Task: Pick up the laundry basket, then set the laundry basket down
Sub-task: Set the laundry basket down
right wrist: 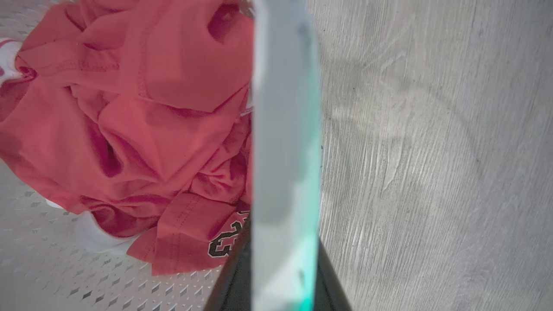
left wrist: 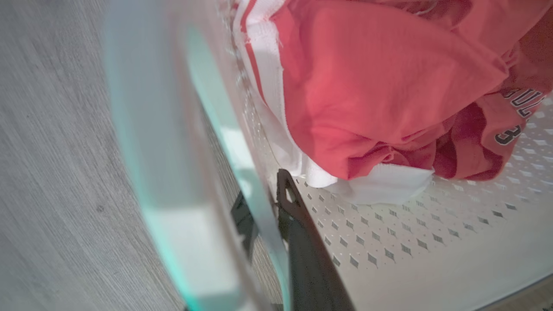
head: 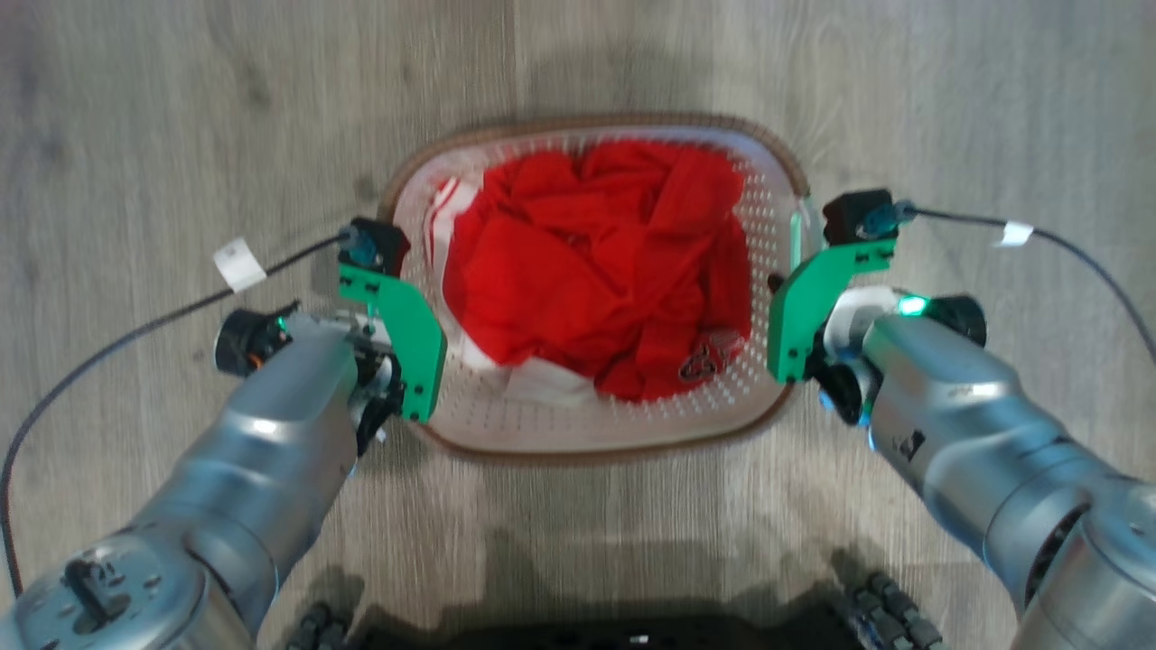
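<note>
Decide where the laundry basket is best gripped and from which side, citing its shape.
Take the laundry basket by its two white side handles, left claw on its left, right claw on its right, each straddling from above. It's wide, open-topped and loaded with red clothing.

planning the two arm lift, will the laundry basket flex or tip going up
Probably light: the laundry basket is thin perforated plastic with red clothes inside. Its walls may flex slightly. With the handles held on both sides, tipping seems unlikely.

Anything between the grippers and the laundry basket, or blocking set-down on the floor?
Nothing visible. Left gripper and right gripper each clamp a side of the laundry basket; no obstacle on the wood floor around it.
</note>
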